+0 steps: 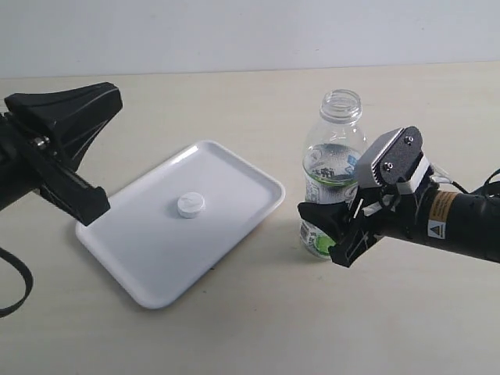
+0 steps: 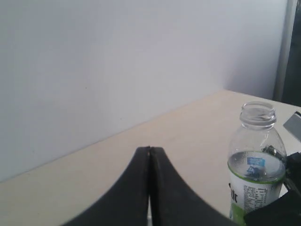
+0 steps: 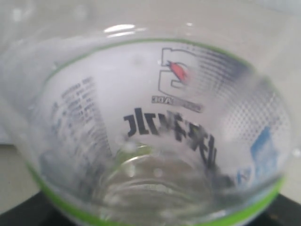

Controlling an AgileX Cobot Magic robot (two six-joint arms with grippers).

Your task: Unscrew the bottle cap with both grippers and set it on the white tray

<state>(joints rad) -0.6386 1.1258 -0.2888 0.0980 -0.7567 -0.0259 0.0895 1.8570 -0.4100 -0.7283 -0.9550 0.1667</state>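
Black and pointy, the left claw [image 2: 150,157] has its two jaws pressed tight together, with nothing between them. It hangs in the air on the left side, up off the table [image 1: 258,328], and holds nothing at all. I think it is empty because its job with the cap [image 1: 190,204] looks done.

The right claw [image 1: 332,226] has its jaws set apart around the low part of the bottle [image 1: 337,152], right on the label. It grips the bottle there so the bottle cannot tip or spin. In the right wrist view the bottle is so close that it fills the whole picture and looks blurry. That fits a claw wrapped round it.

The bottle is held a little tilted just above the table, just beside the right end of the tray [image 1: 141,266]. Its top is open, with no cap on the neck. Some clear water sits inside.

The cap lies flat near the middle of the white tray, touching nothing else. The tray rests on the table between the two claws, turned at a slant.

So the job looks almost finished. What seems left is for the right claw to set the bottle down and let go gently. The bottle is open, so a bump could spill the water.
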